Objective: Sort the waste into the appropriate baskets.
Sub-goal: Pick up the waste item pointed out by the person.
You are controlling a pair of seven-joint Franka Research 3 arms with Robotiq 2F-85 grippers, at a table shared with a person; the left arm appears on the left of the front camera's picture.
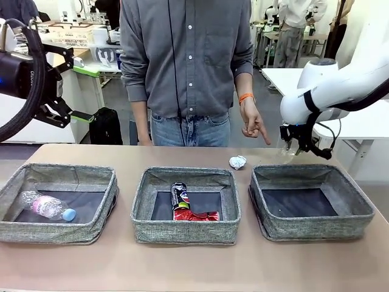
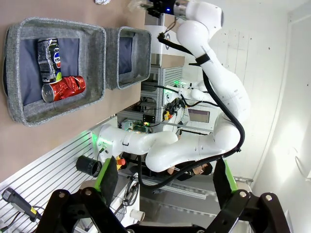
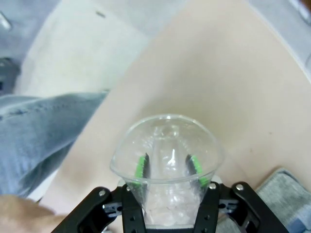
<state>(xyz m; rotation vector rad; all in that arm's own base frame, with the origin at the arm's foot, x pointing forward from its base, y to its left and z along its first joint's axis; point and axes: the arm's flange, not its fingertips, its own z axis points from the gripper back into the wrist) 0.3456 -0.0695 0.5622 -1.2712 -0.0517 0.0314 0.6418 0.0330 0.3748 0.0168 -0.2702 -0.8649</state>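
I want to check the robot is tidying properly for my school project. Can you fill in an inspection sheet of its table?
Surface: tan table, no spills seen.
Job's things: left basket holds a clear bottle with blue cap; middle basket holds a dark printed can and a crushed red can; right basket looks empty; foil ball on the table behind them.
Clutter: nothing seen.
Grippers: left gripper open, holding nothing; right gripper shut on a clear plastic cup.
Cables: black hose along the left arm.
Surroundings: person at far side, hand pointing down.
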